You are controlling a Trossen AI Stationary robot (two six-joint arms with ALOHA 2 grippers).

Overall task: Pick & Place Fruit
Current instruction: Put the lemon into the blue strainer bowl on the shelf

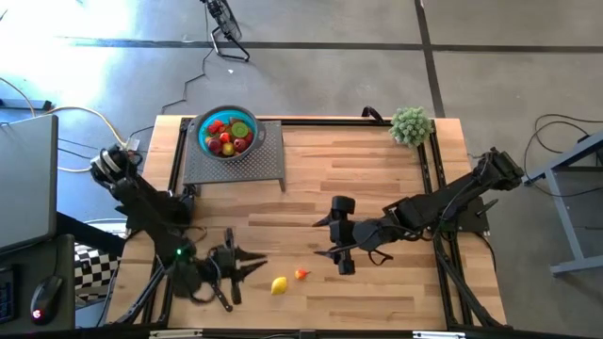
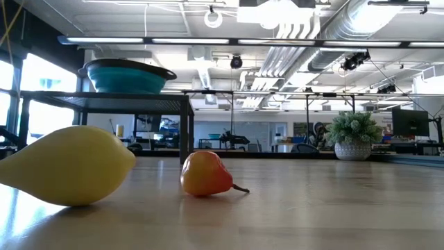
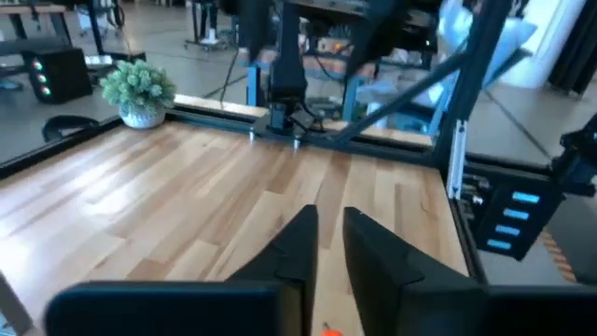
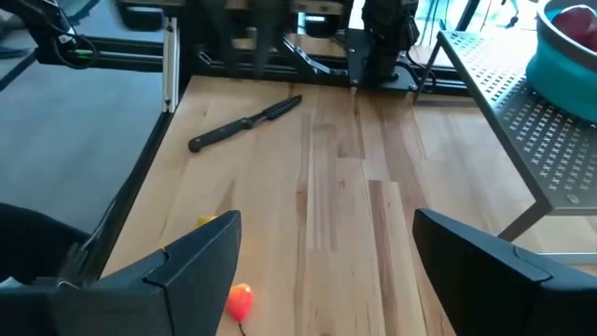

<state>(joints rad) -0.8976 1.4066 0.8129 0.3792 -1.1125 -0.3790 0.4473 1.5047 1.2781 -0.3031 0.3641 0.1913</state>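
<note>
From above, the teal bowl [image 1: 228, 135] is sitting on a grey rack [image 1: 259, 168], already holding several fruits [image 1: 226, 137]. 2 are waiting loose on the table [image 1: 377, 179]: a yellow fruit [image 1: 279, 284] and a small orange-red one [image 1: 301, 274]. The left gripper [image 1: 256, 266], fingers nearly together on nothing, is pointing at them. The right gripper [image 1: 330, 235] is hovering nearby, jaws spread, empty.

At table height, both loose fruits are lying side by side.

The right wrist view is also showing a knife [image 4: 244, 123].

Bright ceiling strip lights flood the room behind the teal bowl [image 2: 127, 75], and daylight glares off the concrete floor beyond it in the overhead view. At table height, the yellow fruit [image 2: 66, 165] looms soft and oversized. Left-wrist footage is blurred above the sheened tabletop [image 3: 215, 196].
</note>
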